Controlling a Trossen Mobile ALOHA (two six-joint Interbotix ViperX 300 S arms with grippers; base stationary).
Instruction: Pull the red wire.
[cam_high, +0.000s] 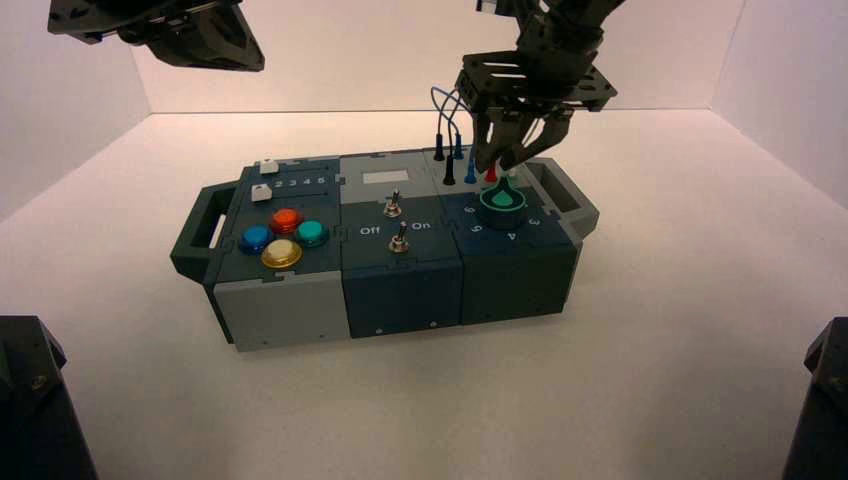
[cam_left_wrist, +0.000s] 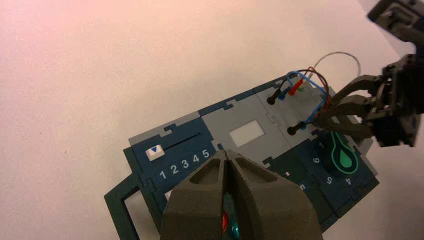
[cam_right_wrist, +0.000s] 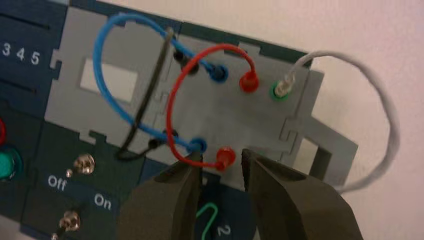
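The red wire (cam_right_wrist: 170, 110) loops over the grey socket panel, with one red plug (cam_right_wrist: 248, 81) in a far socket and the other red plug (cam_right_wrist: 225, 157) in a near socket. My right gripper (cam_right_wrist: 220, 157) is open, and its fingers stand on either side of the near red plug with a gap on both sides. In the high view it (cam_high: 503, 152) hangs over the box's back right, above that plug (cam_high: 491, 172). My left gripper (cam_left_wrist: 227, 156) is shut and empty, parked high at the upper left (cam_high: 190, 35).
A blue wire (cam_right_wrist: 102, 75), a black wire (cam_right_wrist: 150, 95) and a white looped wire (cam_right_wrist: 390, 125) share the panel. A green knob (cam_high: 503, 203) sits in front of it. Two toggle switches (cam_high: 394, 205) and coloured buttons (cam_high: 283, 235) lie further left.
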